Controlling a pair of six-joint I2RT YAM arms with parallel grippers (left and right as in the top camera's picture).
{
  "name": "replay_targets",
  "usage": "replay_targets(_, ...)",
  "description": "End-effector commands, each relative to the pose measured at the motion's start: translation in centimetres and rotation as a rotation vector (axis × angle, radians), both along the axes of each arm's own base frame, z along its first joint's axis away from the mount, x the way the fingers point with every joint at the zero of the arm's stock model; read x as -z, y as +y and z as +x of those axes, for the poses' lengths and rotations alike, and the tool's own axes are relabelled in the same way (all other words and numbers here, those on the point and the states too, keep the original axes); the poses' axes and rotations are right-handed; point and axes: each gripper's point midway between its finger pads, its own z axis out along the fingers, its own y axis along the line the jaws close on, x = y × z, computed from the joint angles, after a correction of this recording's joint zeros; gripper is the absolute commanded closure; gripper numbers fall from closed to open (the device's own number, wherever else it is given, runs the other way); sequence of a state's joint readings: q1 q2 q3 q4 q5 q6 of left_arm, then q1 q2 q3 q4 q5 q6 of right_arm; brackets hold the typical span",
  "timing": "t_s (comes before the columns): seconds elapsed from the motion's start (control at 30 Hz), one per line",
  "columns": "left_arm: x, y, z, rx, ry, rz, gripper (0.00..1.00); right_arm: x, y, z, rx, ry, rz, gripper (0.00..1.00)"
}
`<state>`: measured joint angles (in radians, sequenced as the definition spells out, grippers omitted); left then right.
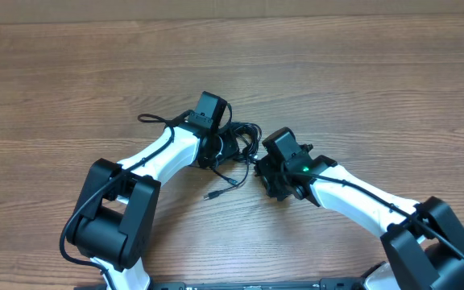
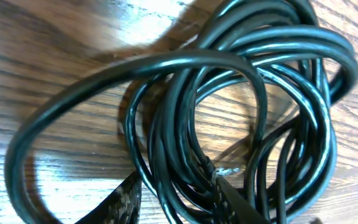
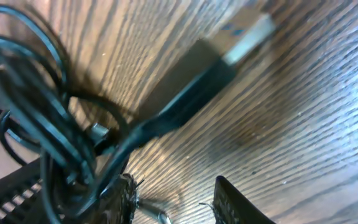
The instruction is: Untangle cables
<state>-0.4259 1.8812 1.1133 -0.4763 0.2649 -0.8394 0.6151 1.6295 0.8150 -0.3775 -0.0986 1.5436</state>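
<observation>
Cables [image 1: 244, 138]: tangled black coil at mid-surface [image 1: 337, 64], between both tools.
Handling: likely light, limp and slippery; loops would drag together.
Hold: the stiff USB plug [image 3: 225, 53] or an outer loop.
Left tool [image 2: 178, 202]: straddles strands; grip unclear.
Right tool [image 3: 176, 196]: narrowly parted, empty.

Cables [image 1: 244, 138] bunched on table [image 1: 337, 72] between left end effector [image 1: 218, 150] and right end effector [image 1: 265, 170]; plug [image 1: 209, 196] trails frontward.

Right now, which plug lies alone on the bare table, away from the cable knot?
The small plug ending the thin strand that trails out toward the robot's side of the table; the rest is bunched in the tangle.
</observation>
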Motion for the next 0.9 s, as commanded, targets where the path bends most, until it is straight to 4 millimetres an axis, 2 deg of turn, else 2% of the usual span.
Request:
replay_targets(0.0,0.4,0.7,0.2,-0.029,-0.008,0.051,0.69,0.0,-0.4,0.9,0.017,-0.037,-0.035,0.60)
replay_targets(0.17,0.4,0.7,0.2,-0.040,-0.004,0.049,0.88,-0.8,0.6,2.3,0.024,-0.104,0.005,0.60)
replay_targets(0.27,0.4,0.7,0.2,-0.039,-0.003,0.049,0.93,-1.2,1.1,3.0,0.024,-0.136,0.029,0.60)
replay_targets(0.47,0.4,0.7,0.2,-0.039,-0.004,0.048,0.92,0.1,1.4,2.5,0.030,-0.084,0.039,0.60)
replay_targets(0.6,0.4,0.7,0.2,-0.039,-0.004,0.048,0.87,0.8,2.3,1.4,-0.003,-0.017,0.085,0.60)
replay_targets(0.7,0.4,0.7,0.2,-0.039,-0.004,0.048,0.85,1.1,2.1,0.7,-0.006,0.014,0.074,0.60)
replay_targets(0.87,0.3,0.4,0.3,-0.034,-0.009,0.032,0.94,0.8,2.4,1.2,-0.006,-0.011,0.089,0.59)
